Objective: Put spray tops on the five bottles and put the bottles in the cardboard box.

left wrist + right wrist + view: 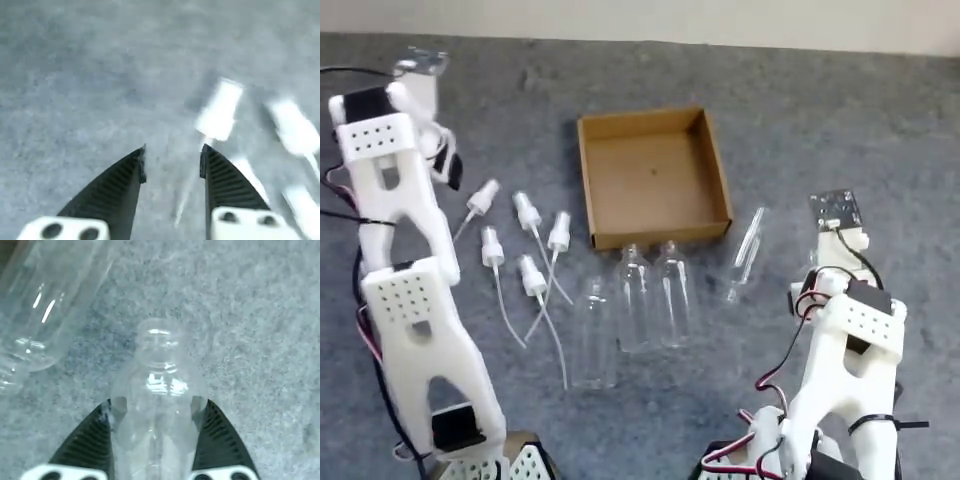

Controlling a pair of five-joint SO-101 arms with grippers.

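- Clearly, the right gripper (156,407) was closed on a clear bottle (159,375), its jaws against the body below the neck, on the box's (653,178) right side. The smooth, thin wall could slip or buckle under the jaws, and the bottle might twist in the grip.
- A second bottle (45,315) lay just beside the held one, between it and the box. A swing of the held one could set it rolling.
- The left gripper (172,160) hung empty to the box's left, jaws moderately apart. A top (220,112) sat just beyond one jaw, not between them, so closing there would likely miss it or flick it away.
- The five tops (526,210) lay close together left of the box, and some tubes (506,312) crossed. Lifting one could drag another.
- Three bottles (633,295) lay side by side against the box's near wall, free to roll if nudged.
- No bottle seen was capped, and the box held nothing.
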